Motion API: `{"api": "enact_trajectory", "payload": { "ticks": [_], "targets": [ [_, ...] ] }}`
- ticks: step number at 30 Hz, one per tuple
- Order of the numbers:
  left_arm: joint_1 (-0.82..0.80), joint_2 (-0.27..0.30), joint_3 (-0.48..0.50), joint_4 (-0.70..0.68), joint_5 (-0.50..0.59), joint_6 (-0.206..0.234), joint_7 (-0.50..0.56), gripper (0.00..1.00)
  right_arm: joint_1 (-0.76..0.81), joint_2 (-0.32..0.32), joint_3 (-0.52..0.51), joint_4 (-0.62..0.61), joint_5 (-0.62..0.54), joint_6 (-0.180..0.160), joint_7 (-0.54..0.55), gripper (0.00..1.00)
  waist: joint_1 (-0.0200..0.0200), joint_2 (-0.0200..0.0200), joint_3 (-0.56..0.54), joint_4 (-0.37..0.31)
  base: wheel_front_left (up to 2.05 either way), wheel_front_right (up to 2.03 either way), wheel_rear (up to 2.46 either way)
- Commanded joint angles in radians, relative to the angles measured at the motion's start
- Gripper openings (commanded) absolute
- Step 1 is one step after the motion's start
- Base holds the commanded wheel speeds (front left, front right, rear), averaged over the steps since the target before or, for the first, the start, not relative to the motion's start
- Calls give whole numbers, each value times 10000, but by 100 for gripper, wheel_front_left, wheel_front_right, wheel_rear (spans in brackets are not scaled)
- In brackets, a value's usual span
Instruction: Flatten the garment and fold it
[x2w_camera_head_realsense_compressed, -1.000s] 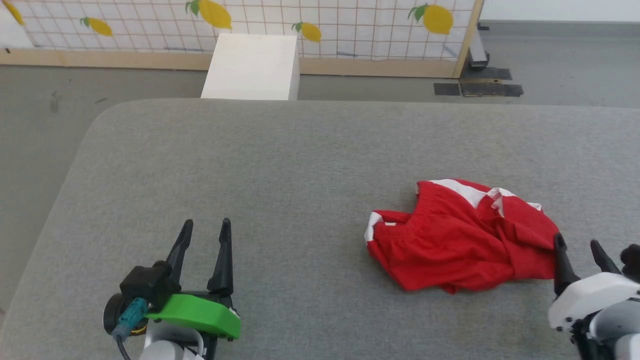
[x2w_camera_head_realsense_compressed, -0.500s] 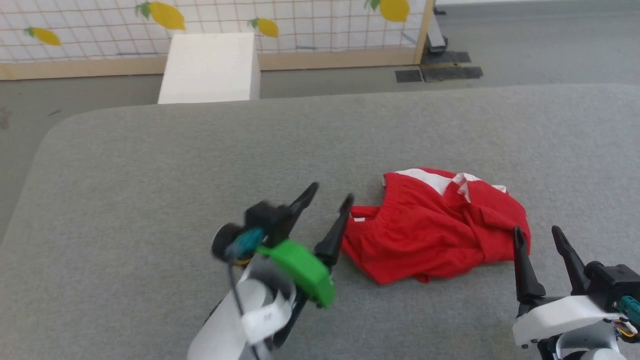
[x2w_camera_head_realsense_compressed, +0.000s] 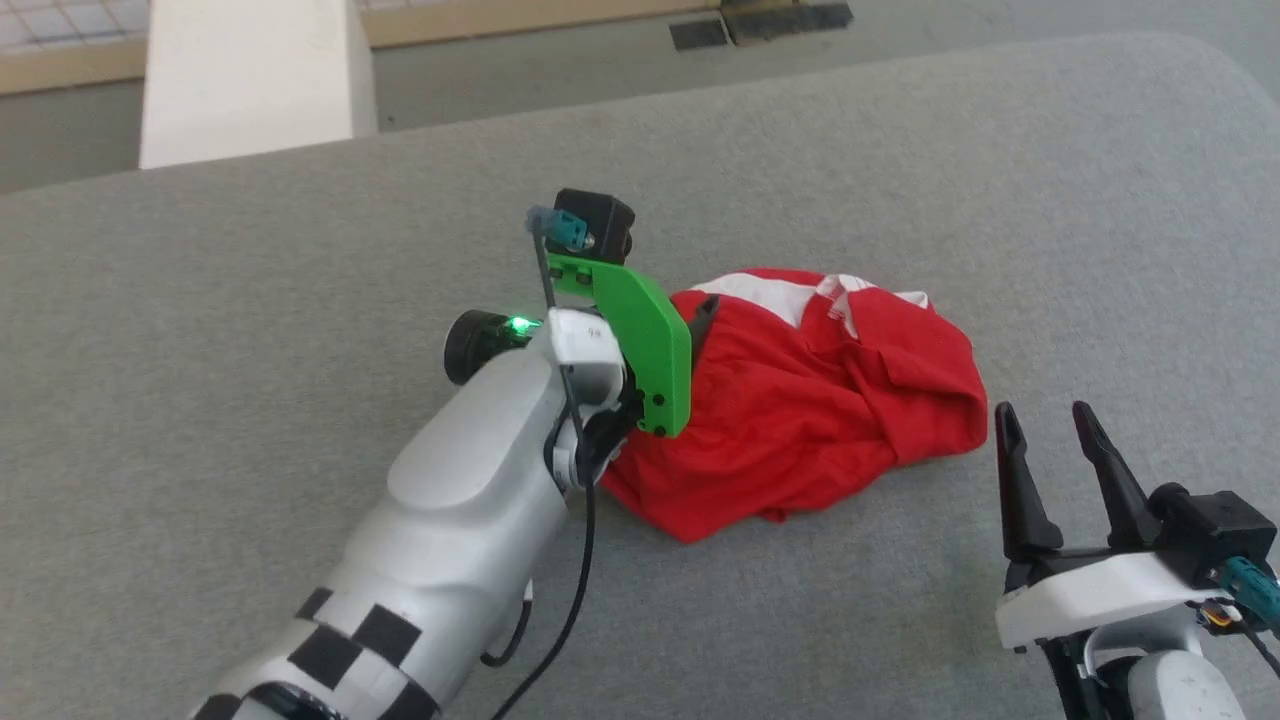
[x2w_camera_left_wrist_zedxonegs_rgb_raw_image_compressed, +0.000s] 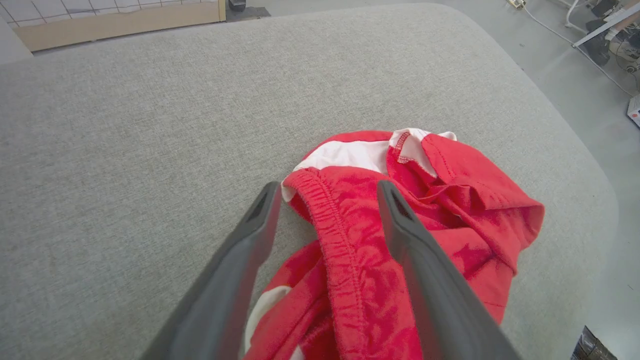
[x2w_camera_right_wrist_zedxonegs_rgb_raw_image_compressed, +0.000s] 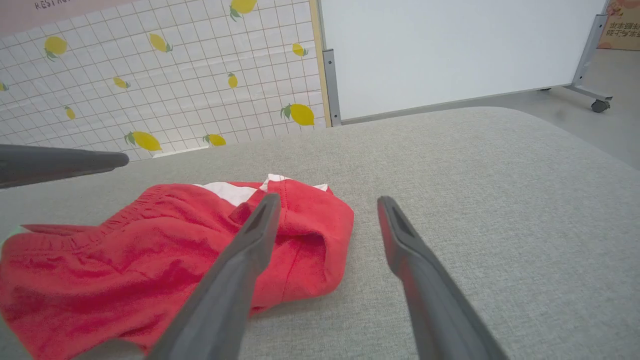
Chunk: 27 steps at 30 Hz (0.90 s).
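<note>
The garment (x2w_camera_head_realsense_compressed: 830, 400) is a crumpled heap of bright red shorts with white stripe patches, lying on the grey padded table (x2w_camera_head_realsense_compressed: 250, 300). My left gripper (x2w_camera_head_realsense_compressed: 702, 312) reaches over its left side, mostly hidden behind the green wrist bracket. In the left wrist view the left gripper (x2w_camera_left_wrist_zedxonegs_rgb_raw_image_compressed: 328, 186) is open, its two fingers straddling the gathered elastic waistband of the garment (x2w_camera_left_wrist_zedxonegs_rgb_raw_image_compressed: 465, 195) without closing on it. My right gripper (x2w_camera_head_realsense_compressed: 1045, 412) stands open and empty just off the heap's near right edge. In the right wrist view the right gripper (x2w_camera_right_wrist_zedxonegs_rgb_raw_image_compressed: 328, 199) sits beside the garment (x2w_camera_right_wrist_zedxonegs_rgb_raw_image_compressed: 125, 260).
A white box (x2w_camera_head_realsense_compressed: 250, 70) stands beyond the table's far edge. A lemon-patterned screen (x2w_camera_right_wrist_zedxonegs_rgb_raw_image_compressed: 150, 75) and a white panel (x2w_camera_right_wrist_zedxonegs_rgb_raw_image_compressed: 450, 50) stand behind. The table's rounded far right corner (x2w_camera_left_wrist_zedxonegs_rgb_raw_image_compressed: 575, 150) lies well away from the garment. Cables lie on the floor (x2w_camera_left_wrist_zedxonegs_rgb_raw_image_compressed: 590, 60).
The head camera has tilted down and turned. My left arm has swung right and forward from the bare table to the garment's waistband. The right gripper stays open by the heap.
</note>
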Motion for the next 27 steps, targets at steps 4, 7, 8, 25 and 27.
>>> {"api": "enact_trajectory", "payload": {
  "ticks": [4, 7, 8, 25, 27],
  "targets": [
    [-649, 26, -342, 625, -664, 322, 905, 100, -383, 3, 175, 224, 171, -13, -257, 100, 0, -1, 749, -687, 0, 0, 0],
    [-891, 26, -505, 970, -877, 505, 1293, 100, -501, 3, 248, 349, 229, -13, -352, 100, 0, -1, 844, -778, 0, 0, 0],
    [-979, 26, -612, 1106, -963, 502, 1476, 100, -541, 3, 270, 402, 253, -13, -391, 100, 0, -1, 866, -805, 0, 0, 0],
    [-2766, 26, -1731, -781, -748, -1045, -4918, 0, -558, 3, 92, 668, 44, -13, -435, 100, 0, -1, 29, -271, 0, 0, 0],
    [-2908, 26, -2020, -1194, -758, -1045, -5227, 0, -479, 3, 61, 610, -9, -13, -369, 100, 0, -1, -187, -101, 0, 0, 0]
  ]
}}
